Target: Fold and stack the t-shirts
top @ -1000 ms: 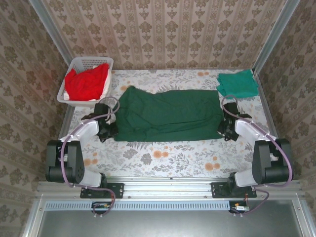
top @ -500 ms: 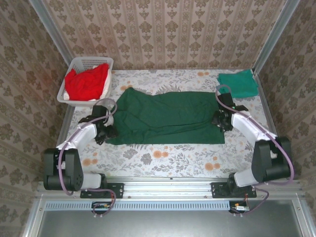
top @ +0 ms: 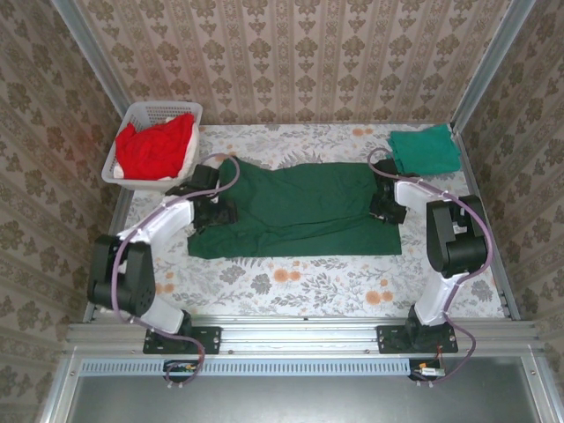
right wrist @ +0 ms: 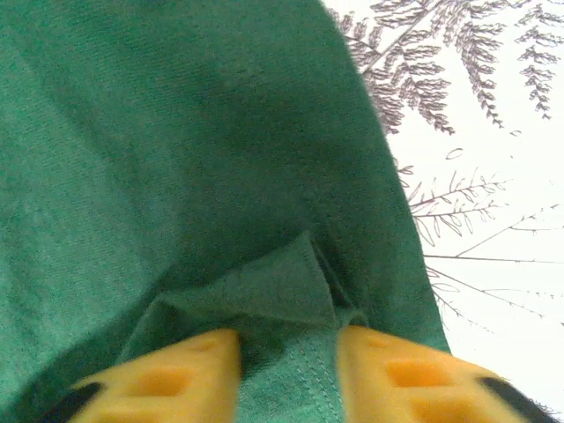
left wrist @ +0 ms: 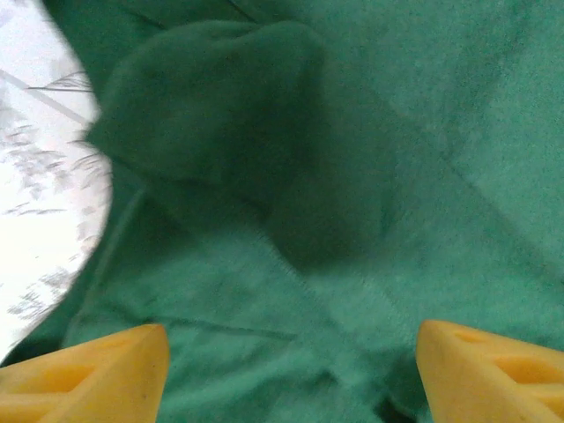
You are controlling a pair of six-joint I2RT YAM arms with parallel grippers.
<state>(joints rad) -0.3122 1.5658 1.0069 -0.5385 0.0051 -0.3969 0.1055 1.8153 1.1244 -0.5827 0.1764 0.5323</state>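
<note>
The large dark forest-green cloth t-shirt lay spread across the middle of the floral-patterned counter. It ran from 9 to 3 o'clock, with its near hem flat and fairly straight. A second before, both hands had been at the shirt's near corners, about 7 and 5 o'clock of it. Half a second before, the near hem had been drawn out square.

Each hand had since travelled up its side edge toward 12 o'clock. The left hand was raised above the cloth at the shirt's 9 o'clock edge, and the right hand sat at its 3 o'clock edge. In the left wrist view the yellow fingers stood wide apart over rumpled cloth, with nothing clamped between them. In the right wrist view the fingers were still a little apart, closing on a small raised pleat at the shirt's edge, beside bare counter.

I judged that the spreading was finished and the fold was starting, with the right hand closing on its side and the left open. The lighter teal-green folded t-shirt waited at 2 o'clock, close by. Bright red t-shirts lay heaped in the white slotted plastic basket at 10 o'clock, so most of the work remained.
</note>
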